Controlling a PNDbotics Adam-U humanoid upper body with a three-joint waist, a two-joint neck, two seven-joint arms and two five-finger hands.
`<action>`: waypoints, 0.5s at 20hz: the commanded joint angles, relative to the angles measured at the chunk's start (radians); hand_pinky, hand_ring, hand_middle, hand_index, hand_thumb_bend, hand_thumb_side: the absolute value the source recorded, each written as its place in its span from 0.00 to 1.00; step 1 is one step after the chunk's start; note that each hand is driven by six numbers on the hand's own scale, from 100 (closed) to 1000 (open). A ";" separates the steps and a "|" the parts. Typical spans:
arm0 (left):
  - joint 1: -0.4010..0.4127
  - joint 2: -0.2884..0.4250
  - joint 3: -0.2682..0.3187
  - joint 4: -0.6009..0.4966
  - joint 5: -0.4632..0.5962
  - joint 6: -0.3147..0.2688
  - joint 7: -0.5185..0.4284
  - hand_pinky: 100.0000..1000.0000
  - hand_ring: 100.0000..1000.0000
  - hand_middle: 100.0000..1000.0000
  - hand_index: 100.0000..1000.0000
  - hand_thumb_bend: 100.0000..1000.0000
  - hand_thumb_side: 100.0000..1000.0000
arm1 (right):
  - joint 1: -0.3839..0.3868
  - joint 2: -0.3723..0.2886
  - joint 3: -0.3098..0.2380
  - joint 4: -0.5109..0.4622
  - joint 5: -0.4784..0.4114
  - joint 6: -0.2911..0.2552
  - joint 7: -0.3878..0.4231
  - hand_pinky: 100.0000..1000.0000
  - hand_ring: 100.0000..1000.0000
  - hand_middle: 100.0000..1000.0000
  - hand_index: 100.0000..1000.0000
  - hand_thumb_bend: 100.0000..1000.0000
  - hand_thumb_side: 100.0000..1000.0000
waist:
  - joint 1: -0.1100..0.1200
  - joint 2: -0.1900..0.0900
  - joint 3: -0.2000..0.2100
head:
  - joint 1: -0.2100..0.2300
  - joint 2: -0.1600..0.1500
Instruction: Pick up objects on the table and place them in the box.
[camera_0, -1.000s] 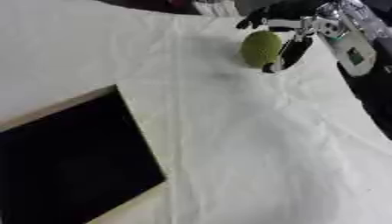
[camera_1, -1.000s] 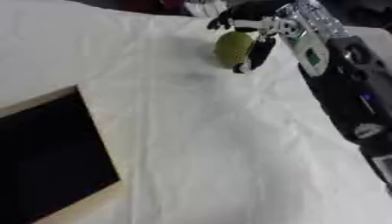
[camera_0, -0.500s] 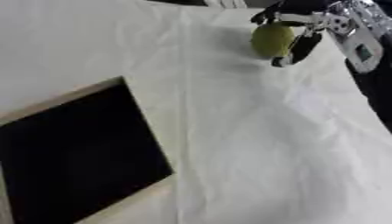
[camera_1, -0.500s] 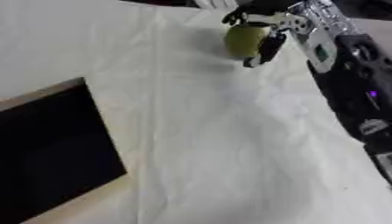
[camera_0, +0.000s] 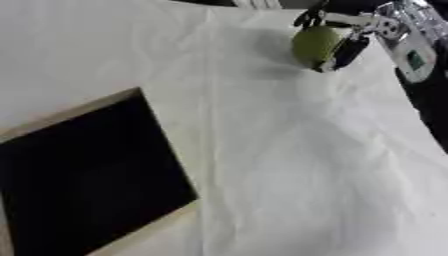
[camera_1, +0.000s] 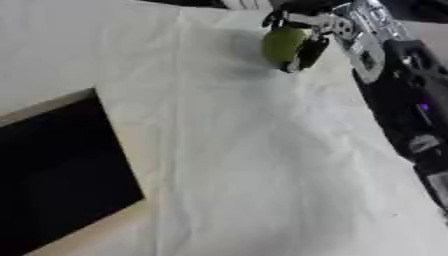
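At the table's far right, the right hand (camera_0: 350, 37) curls round one green fruit (camera_0: 313, 45); one box (camera_0: 83, 175) lies left

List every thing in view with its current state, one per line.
Green fruit: held in the right hand, at the far side of the cloth.
Right hand: fingers curled round the green fruit.
Box: open, dark inside, nothing visible in it.
White cloth: spread over the table, creased.
Left hand: not in view.

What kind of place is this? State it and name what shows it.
Probably a robot test bench: a table draped in a creased white cloth, a wooden-rimmed box with a black inside, and the right hand curled round a green round fruit.
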 joint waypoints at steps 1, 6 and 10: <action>-0.005 0.013 0.001 -0.015 -0.006 0.000 -0.005 0.45 0.50 0.52 0.70 0.29 0.54 | -0.020 -0.019 -0.015 -0.024 0.034 0.017 -0.049 0.71 0.69 0.63 0.79 0.20 0.00 | 0.004 -0.021 0.001 | -0.005 -0.014; -0.005 0.011 0.000 -0.015 -0.012 0.001 -0.007 0.45 0.50 0.51 0.70 0.28 0.54 | -0.017 -0.022 -0.001 -0.020 0.090 0.034 -0.124 0.65 0.61 0.60 0.69 0.16 0.00 | 0.002 -0.022 0.002 | -0.010 -0.014; -0.005 0.010 0.000 -0.015 -0.014 0.003 -0.008 0.45 0.50 0.51 0.70 0.28 0.54 | -0.015 -0.023 0.012 -0.018 0.155 0.035 -0.189 0.61 0.58 0.59 0.62 0.14 0.00 | 0.000 -0.023 0.003 | -0.013 -0.014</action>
